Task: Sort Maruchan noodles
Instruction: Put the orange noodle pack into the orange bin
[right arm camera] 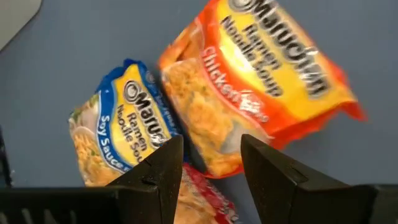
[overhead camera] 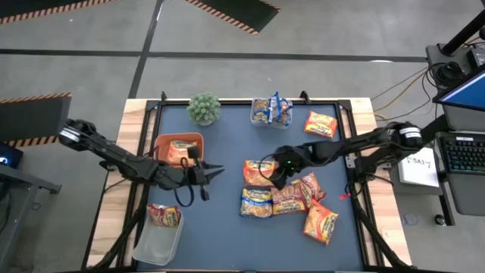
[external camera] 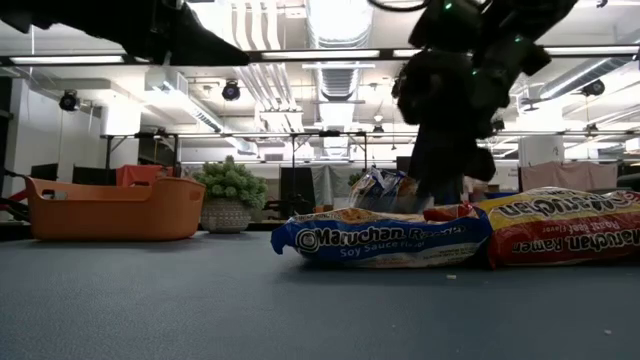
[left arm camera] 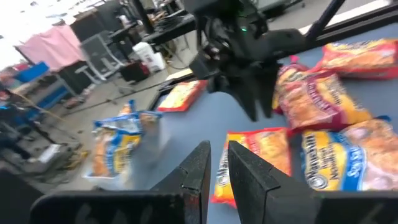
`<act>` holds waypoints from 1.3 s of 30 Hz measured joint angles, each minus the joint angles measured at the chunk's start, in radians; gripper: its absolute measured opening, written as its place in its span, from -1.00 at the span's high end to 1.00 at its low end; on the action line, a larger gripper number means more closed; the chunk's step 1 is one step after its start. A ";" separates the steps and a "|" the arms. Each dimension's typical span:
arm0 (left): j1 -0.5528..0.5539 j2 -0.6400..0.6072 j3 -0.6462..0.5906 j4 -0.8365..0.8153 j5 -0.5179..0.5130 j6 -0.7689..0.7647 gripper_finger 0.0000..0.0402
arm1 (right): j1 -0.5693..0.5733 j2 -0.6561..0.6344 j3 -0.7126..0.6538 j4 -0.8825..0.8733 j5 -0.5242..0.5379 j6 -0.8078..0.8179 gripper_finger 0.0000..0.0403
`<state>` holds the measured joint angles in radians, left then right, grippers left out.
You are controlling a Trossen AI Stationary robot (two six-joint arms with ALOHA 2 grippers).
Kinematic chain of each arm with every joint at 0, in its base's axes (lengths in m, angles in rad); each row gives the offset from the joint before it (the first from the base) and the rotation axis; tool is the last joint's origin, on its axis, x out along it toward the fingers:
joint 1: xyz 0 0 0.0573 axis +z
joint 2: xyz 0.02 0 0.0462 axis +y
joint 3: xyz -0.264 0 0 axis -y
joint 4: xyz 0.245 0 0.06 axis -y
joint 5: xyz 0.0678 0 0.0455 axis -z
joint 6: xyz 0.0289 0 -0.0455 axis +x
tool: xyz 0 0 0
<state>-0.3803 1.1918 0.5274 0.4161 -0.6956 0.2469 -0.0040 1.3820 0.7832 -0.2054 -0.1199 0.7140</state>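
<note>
Left arm reaches in from the counter's left edge, elbow out, forearm running toward the middle. Left tool [overhead camera: 214,173] sits over bare blue mat just right of the orange tray [overhead camera: 163,142], fingers nearly together with only a thin slit between them, nothing in them.

Right arm comes from the right edge, bent at mid-reach, wrist tipped down over the packet cluster. Right tool [overhead camera: 270,171] hangs above the orange chicken packet [right arm camera: 261,87]; fingers [right arm camera: 158,171] part-spread either side of the packet's lower end. Can't tell whether they actually pinch it.

Packets: a cluster in the counter's middle-right. Orange one reads "Maruchan Ramen Noodle Soup Chicken". Blue-and-yellow one [right arm camera: 118,130] just beside it reads "Maruchan Ramen Noodle Soy Sauce". Dark red packet [overhead camera: 289,197] and others touch or overlap them. In the low view the blue packet [external camera: 380,238] shows "Maruchan Ramen Soy Sauce", red one [external camera: 565,230] touching it.

One orange packet [overhead camera: 320,123] lies alone near the far right corner. Blue packets stand in a clear tub [overhead camera: 271,111] at the far edge. One packet [overhead camera: 181,152] in the orange tray, one [overhead camera: 163,215] at the clear tub [overhead camera: 155,244] near the left corner.

Small potted plant [overhead camera: 204,108] at the far edge.
</note>
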 joint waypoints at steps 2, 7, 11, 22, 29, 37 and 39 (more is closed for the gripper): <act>0.014 0.034 0.000 0.022 0.039 -0.027 0.81 | 0.000 -0.041 -0.022 -0.005 0.038 0.001 0.25; 0.059 0.134 0.038 0.034 0.121 -0.076 0.81 | 0.000 -0.129 -0.094 0.018 0.124 0.029 0.25; 0.096 0.227 0.090 0.030 0.187 -0.075 0.81 | 0.000 -0.167 -0.175 0.096 0.149 0.061 0.25; 0.213 0.504 0.216 0.031 0.360 -0.103 0.81 | 0.000 -0.166 -0.346 0.418 0.150 0.168 0.25; 0.230 0.644 0.282 0.031 0.400 -0.111 0.81 | -0.001 -0.149 -0.370 0.457 0.154 0.230 0.08; 0.240 0.699 0.301 0.028 0.401 -0.124 0.81 | -0.001 -0.085 -0.376 0.492 0.183 0.257 -0.26; 0.246 0.699 0.293 0.022 0.400 -0.136 0.81 | -0.001 -0.061 -0.375 0.506 0.183 0.257 -0.34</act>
<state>-0.1346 1.8912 0.8206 0.4377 -0.2951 0.1114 -0.0051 1.3207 0.4085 0.3009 0.0633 0.9710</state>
